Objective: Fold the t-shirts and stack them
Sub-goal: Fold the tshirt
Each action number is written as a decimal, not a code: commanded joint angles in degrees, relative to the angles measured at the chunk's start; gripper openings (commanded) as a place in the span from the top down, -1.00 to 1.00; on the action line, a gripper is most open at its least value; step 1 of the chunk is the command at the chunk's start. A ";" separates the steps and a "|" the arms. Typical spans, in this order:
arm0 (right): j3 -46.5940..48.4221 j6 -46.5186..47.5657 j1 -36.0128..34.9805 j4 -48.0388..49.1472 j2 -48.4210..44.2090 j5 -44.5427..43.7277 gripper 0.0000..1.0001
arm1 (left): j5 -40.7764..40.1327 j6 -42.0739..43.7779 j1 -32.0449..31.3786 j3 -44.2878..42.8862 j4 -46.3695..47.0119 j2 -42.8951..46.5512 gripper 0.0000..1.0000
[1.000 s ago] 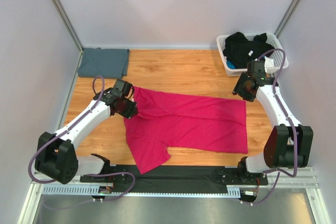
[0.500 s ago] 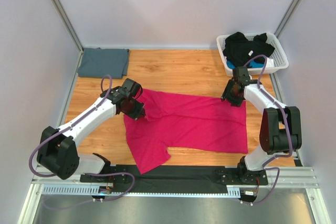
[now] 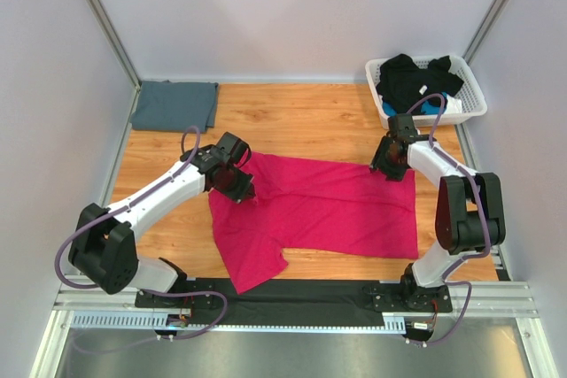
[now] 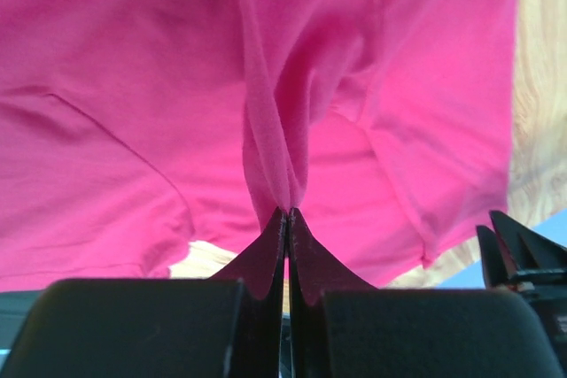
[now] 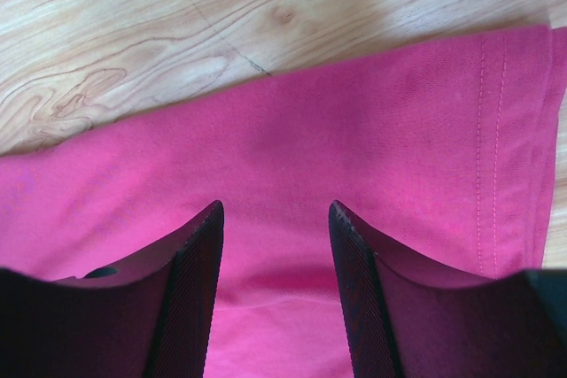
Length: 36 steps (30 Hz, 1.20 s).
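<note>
"Magenta t-shirt: whereabouts, handling?"
"Spread on the desk, soft and limp. Left gripper clamped on a bunched fold near the sleeve; right gripper open over the far hem corner, holding nothing."

1. Plain pale walls on three sides.
2. Grey metal posts in the back corners.
3. Light wooden table top with wavy grain.
4. Silver rail along the near edge.

A lab test cell: blank white walls, aluminium frame posts, a slotted mounting rail
</note>
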State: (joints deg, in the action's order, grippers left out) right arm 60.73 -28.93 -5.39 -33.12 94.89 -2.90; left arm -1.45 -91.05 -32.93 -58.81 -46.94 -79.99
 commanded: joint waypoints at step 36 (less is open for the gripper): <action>1.23 -0.17 -2.26 1.83 2.14 0.17 -0.03 | 2.16 2.01 -5.30 -7.72 -1.12 -7.73 0.75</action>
State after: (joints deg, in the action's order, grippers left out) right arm 60.82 -28.91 -7.29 -33.08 97.32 -2.85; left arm 1.02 -90.48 -38.09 -63.94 -45.89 -88.38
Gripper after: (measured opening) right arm 0.516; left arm 0.052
